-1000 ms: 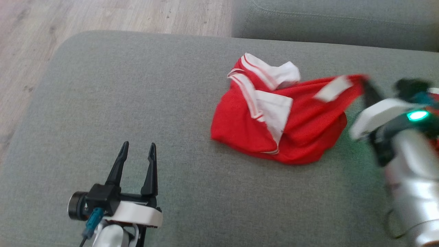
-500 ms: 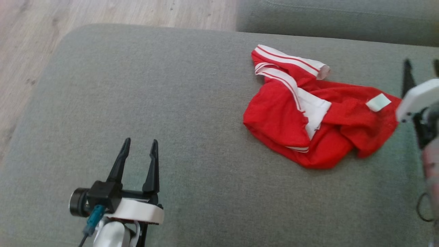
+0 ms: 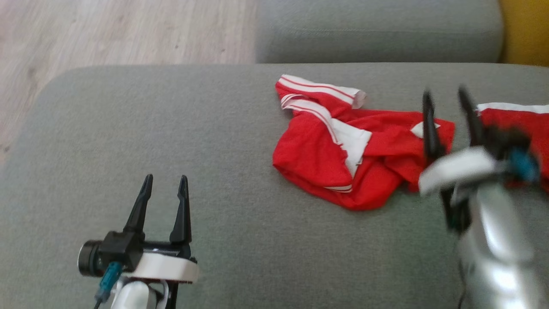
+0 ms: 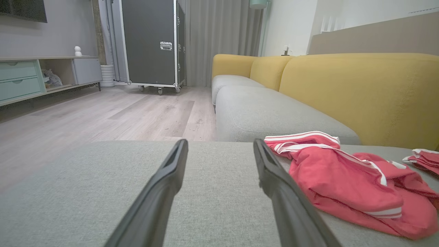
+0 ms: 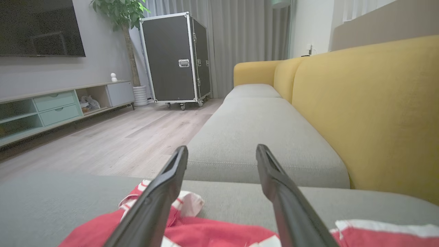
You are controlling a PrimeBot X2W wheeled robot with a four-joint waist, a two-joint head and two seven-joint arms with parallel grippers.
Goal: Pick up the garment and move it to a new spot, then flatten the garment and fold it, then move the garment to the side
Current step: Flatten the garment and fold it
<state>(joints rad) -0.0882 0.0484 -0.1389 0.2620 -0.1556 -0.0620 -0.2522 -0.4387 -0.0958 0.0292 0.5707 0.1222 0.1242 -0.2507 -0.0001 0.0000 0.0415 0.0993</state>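
The garment (image 3: 343, 150) is red with white stripes and lies crumpled on the grey sofa seat (image 3: 171, 128), right of centre. In the left wrist view the garment (image 4: 346, 185) lies to the right of my fingers. My left gripper (image 3: 164, 182) stands open at the lower left, well clear of the cloth, nothing between its fingers. My right gripper (image 3: 446, 96) is open above the garment's right edge, holding nothing. In the right wrist view its fingers (image 5: 161, 192) spread over the red cloth (image 5: 192, 233).
A second red and white piece (image 3: 514, 124) lies at the right edge of the seat. Another grey cushion (image 3: 377, 30) sits behind, with a yellow backrest (image 5: 377, 109) to the right. Wooden floor (image 3: 107, 30) lies off the seat's far left.
My right gripper has let go of the garment's right end and opened, then moved back over its right edge. The cloth's lifted end dropped onto the seat. The head camera shifted.
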